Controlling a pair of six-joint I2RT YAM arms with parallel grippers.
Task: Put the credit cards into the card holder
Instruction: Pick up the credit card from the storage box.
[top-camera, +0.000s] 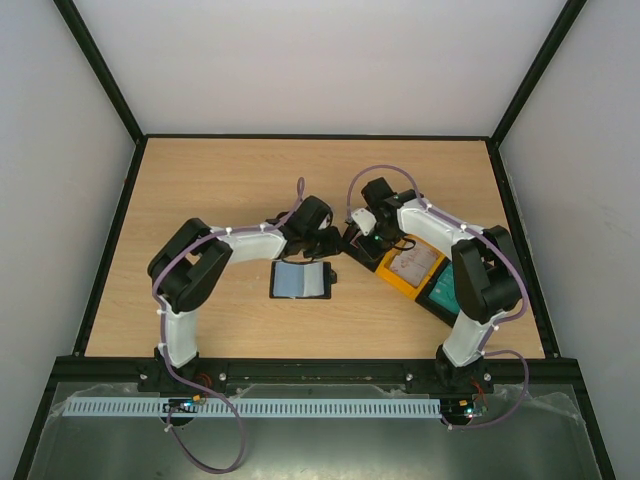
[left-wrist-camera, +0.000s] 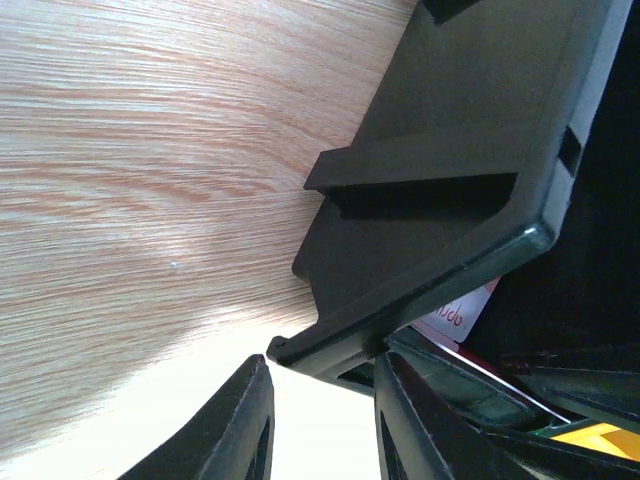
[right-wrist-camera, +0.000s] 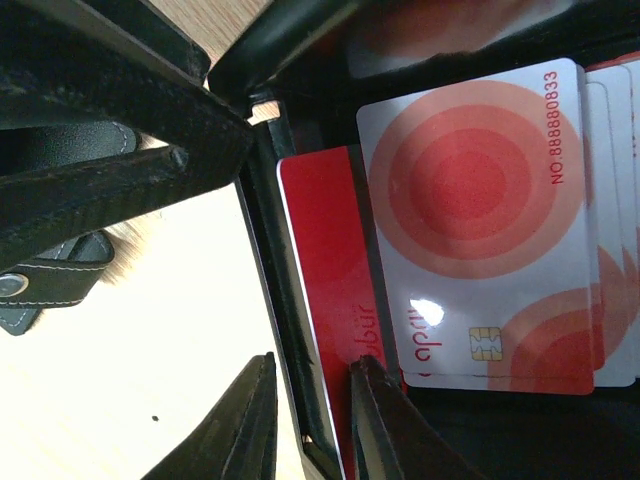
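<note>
The card holder (top-camera: 300, 281) lies open on the table, pale blue lining up; its clasp tab shows in the right wrist view (right-wrist-camera: 40, 285). Red-and-white credit cards (right-wrist-camera: 470, 200) lie stacked in a black bin (top-camera: 358, 250). A red card (right-wrist-camera: 320, 260) stands against that bin's wall (right-wrist-camera: 268, 290). My right gripper (right-wrist-camera: 312, 375) straddles this wall, one finger outside and one pressed on the red card. My left gripper (left-wrist-camera: 322, 375) is closed around the same bin's corner rim (left-wrist-camera: 330, 345). In the top view the left gripper (top-camera: 330, 243) and right gripper (top-camera: 357, 238) meet at this bin.
A yellow bin (top-camera: 410, 265) with pale cards joins the black bin, and a further black bin (top-camera: 445, 295) holds a teal card. The left gripper's body (right-wrist-camera: 110, 170) sits close beside my right fingers. Black frame rails edge the table.
</note>
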